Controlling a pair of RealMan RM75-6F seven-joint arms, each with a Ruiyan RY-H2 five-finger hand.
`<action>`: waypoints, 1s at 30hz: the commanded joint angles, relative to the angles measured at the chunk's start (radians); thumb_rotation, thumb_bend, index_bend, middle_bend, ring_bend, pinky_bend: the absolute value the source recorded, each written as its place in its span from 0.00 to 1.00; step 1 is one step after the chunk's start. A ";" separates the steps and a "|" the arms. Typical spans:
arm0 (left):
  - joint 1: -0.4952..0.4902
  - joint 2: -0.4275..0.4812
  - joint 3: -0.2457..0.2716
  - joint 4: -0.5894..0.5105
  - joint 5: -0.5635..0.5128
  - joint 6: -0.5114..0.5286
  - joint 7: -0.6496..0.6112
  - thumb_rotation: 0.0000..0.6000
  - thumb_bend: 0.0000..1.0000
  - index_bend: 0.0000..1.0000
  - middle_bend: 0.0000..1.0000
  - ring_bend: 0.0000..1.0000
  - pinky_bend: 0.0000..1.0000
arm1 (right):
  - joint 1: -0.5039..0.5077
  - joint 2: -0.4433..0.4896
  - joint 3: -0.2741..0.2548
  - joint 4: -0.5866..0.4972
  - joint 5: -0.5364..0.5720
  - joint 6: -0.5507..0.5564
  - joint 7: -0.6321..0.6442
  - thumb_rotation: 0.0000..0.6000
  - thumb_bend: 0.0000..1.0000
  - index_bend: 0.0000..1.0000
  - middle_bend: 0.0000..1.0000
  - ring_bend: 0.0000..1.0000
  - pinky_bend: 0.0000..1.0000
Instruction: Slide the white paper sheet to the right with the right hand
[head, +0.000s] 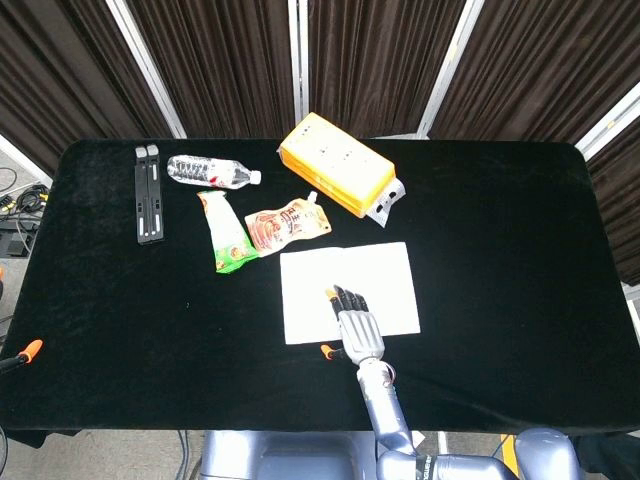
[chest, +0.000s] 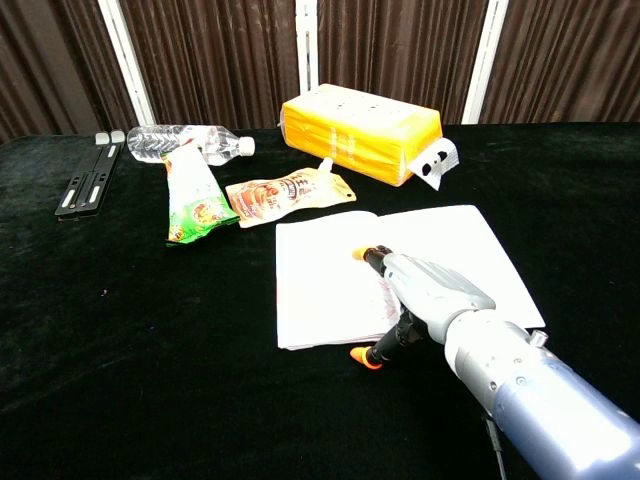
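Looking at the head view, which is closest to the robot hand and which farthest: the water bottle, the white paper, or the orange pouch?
1. White paper sheet, under the right robot hand.
2. Orange pouch, beyond the sheet, up-left.
3. Water bottle, far back left.
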 joint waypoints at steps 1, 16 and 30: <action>0.000 -0.002 -0.001 0.001 0.000 0.001 0.000 1.00 0.14 0.00 0.00 0.00 0.00 | -0.007 -0.028 0.002 0.054 -0.047 0.014 0.045 1.00 0.13 0.00 0.00 0.00 0.00; -0.007 -0.008 -0.002 -0.003 0.009 -0.004 0.008 1.00 0.14 0.00 0.00 0.00 0.00 | -0.053 -0.080 0.033 0.141 -0.204 0.111 0.214 1.00 0.39 0.00 0.00 0.00 0.00; -0.008 -0.007 -0.001 -0.014 0.025 0.006 0.004 1.00 0.14 0.00 0.00 0.00 0.00 | -0.136 -0.031 0.208 -0.041 -0.078 0.182 0.224 1.00 0.49 0.00 0.00 0.00 0.00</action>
